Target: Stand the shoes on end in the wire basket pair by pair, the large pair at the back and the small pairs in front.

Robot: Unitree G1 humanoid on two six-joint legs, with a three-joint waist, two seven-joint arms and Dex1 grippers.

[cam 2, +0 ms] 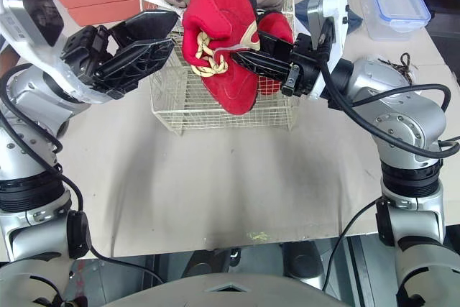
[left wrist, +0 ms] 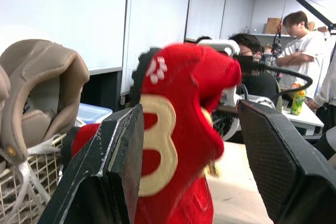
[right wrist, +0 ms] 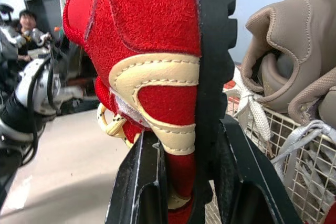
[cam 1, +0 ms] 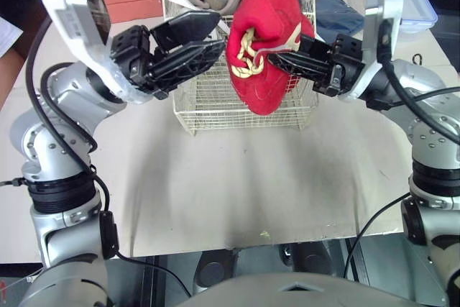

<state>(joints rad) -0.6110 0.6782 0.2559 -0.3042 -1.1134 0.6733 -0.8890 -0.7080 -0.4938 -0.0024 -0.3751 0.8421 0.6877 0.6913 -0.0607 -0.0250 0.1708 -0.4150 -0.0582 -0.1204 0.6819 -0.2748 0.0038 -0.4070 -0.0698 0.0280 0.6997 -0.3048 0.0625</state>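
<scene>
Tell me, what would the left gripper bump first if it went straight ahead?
Most likely the red shoe held by the right gripper; it sits straight ahead of the open left gripper, though depth is unclear.

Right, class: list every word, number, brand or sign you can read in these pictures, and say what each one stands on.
"3": a large cream figure on the side of the red shoe; it could also be a "B".
Small white marks higher on the same shoe: too blurred to read.
Nothing readable on the tan shoes, the wire basket or the lidded box.
</scene>
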